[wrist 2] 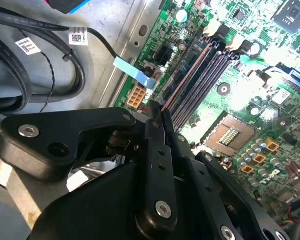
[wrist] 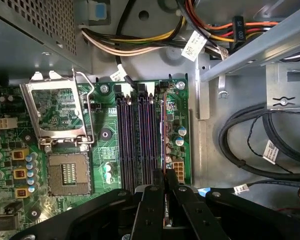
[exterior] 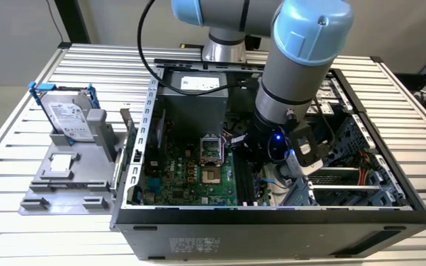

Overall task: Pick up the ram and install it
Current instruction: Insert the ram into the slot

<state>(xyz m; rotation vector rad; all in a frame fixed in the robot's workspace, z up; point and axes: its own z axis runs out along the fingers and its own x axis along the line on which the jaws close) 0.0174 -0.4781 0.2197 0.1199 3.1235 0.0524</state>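
We see the gripper (wrist: pixel 165 192) with jaws nearly closed, pinching the ram (wrist: pixel 163 135) edge-on (a thin sliver) over the motherboard's memory slots (wrist: pixel 140 140).

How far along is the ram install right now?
Pickup looks done: the hand is shut on the thin dark ram stick, held edge-on inside the open computer case. It stands in line with the outermost long black slot on the green motherboard. Seating isn't confirmed.

bright even overhead light; glare whitens the motherboard (wrist 2: pixel 250 95) in the second wrist view, foreground reasonably sharp.
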